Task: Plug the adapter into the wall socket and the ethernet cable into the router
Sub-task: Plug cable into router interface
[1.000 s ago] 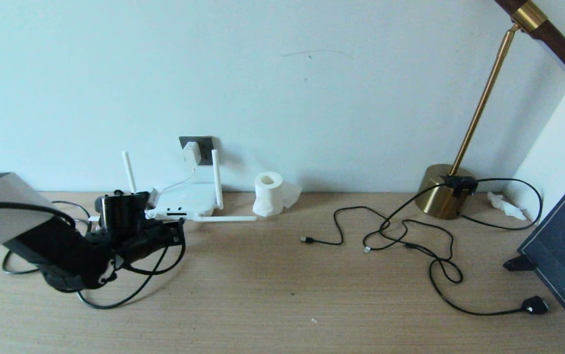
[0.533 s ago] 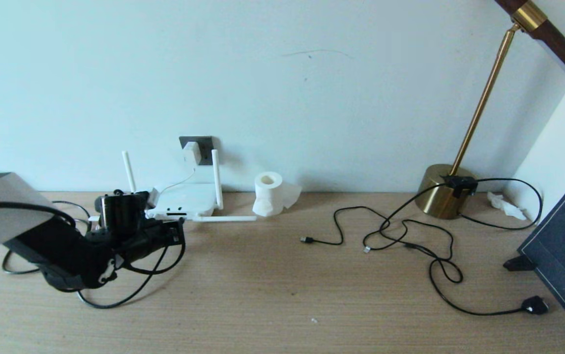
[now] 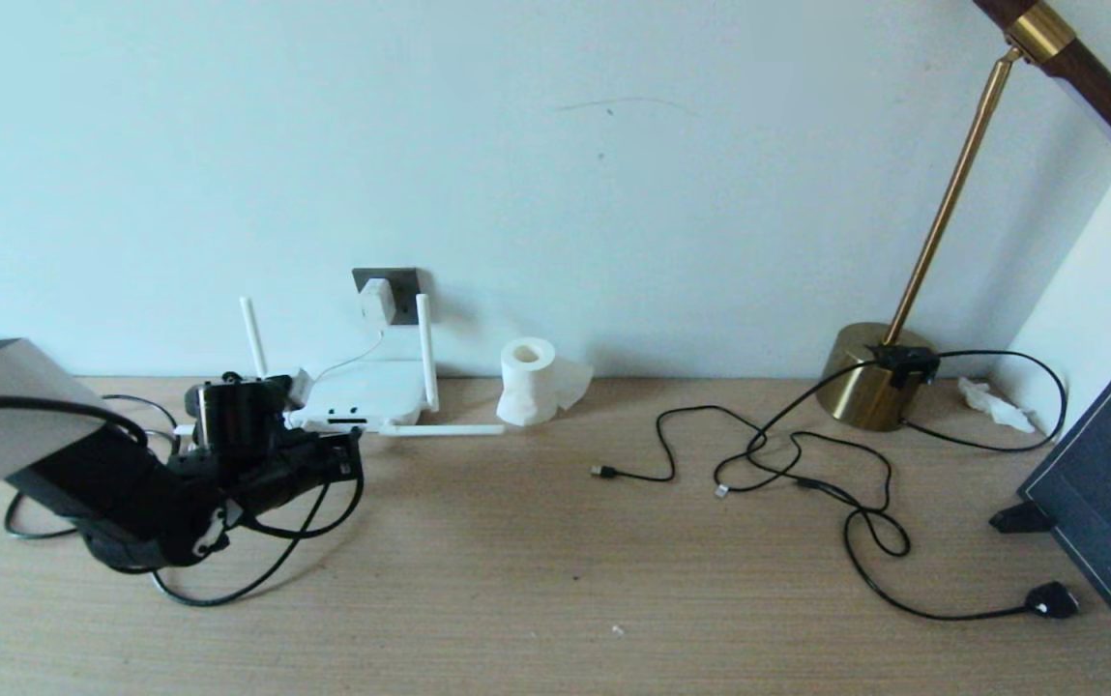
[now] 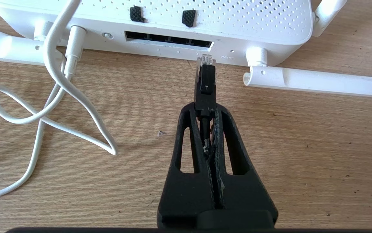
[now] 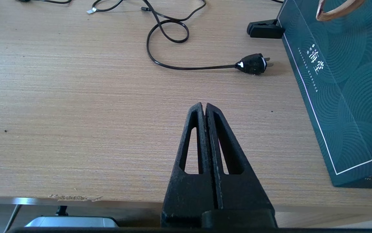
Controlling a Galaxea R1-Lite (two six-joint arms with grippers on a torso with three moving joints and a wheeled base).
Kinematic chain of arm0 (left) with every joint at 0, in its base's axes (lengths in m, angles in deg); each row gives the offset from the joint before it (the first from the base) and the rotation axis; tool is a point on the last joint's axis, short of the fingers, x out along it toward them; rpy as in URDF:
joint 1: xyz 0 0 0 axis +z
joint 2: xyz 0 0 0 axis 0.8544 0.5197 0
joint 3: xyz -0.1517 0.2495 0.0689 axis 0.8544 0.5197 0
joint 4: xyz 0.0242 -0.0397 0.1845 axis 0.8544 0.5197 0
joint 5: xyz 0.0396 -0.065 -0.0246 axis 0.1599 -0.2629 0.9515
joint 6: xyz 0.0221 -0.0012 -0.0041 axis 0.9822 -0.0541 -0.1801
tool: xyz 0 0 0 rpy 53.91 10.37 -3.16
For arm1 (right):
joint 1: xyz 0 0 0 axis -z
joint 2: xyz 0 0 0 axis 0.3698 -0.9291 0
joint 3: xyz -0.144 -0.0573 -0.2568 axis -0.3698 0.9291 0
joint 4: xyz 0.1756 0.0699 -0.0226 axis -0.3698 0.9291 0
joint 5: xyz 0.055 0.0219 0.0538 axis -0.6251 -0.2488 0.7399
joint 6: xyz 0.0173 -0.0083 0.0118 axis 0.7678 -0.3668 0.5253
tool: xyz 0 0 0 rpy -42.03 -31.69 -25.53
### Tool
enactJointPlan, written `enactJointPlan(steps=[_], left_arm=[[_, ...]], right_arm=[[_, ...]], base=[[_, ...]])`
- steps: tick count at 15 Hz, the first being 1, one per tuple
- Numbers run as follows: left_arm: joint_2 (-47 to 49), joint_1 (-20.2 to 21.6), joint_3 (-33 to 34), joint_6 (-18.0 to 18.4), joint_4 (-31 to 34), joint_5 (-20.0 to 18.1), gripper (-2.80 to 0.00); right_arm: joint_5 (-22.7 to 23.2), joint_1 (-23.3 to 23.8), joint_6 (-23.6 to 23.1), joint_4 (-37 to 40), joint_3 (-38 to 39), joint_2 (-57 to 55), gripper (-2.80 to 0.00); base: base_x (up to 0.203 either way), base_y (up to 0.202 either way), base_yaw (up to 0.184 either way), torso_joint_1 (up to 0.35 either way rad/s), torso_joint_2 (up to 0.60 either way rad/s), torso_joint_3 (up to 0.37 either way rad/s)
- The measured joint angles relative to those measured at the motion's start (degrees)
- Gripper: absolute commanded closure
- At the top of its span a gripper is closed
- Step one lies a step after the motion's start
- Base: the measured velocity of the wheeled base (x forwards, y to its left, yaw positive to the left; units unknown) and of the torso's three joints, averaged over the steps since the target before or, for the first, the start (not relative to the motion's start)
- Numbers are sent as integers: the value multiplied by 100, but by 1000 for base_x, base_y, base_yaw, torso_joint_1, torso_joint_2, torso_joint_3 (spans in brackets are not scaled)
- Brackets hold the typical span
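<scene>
The white router (image 3: 366, 391) lies against the wall, its port slot (image 4: 169, 38) facing my left gripper. The left gripper (image 4: 206, 108) is shut on the black boot of the ethernet cable (image 4: 206, 84). The cable's clear plug tip (image 4: 205, 60) sits just in front of the slot's end, touching the router's lower edge. The cable's slack loops on the table (image 3: 265, 575). The white adapter (image 3: 376, 300) sits in the dark grey wall socket (image 3: 405, 285), and its thin cord (image 4: 53, 81) runs to the router. My right gripper (image 5: 204, 105) is shut and empty near the table's front edge.
A tissue roll (image 3: 528, 380) stands right of the router, and one antenna (image 4: 315, 81) lies flat on the table. Thin black USB cables (image 3: 758, 454), a brass lamp base (image 3: 872, 377), a chunky black plug (image 5: 253, 63) and a dark teal box (image 5: 341, 81) fill the right side.
My left gripper has stayed still at the router with the ethernet cable in it. Nothing has moved.
</scene>
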Motion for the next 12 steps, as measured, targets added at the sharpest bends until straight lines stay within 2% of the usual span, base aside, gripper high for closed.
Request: enactJointPlan(steps=[12], left_arm=[[109,4,-116,1,11,-2,0]], right_arm=[[0,0,1,0,0,0,0]], base=[[0,0,0,0,0,0]])
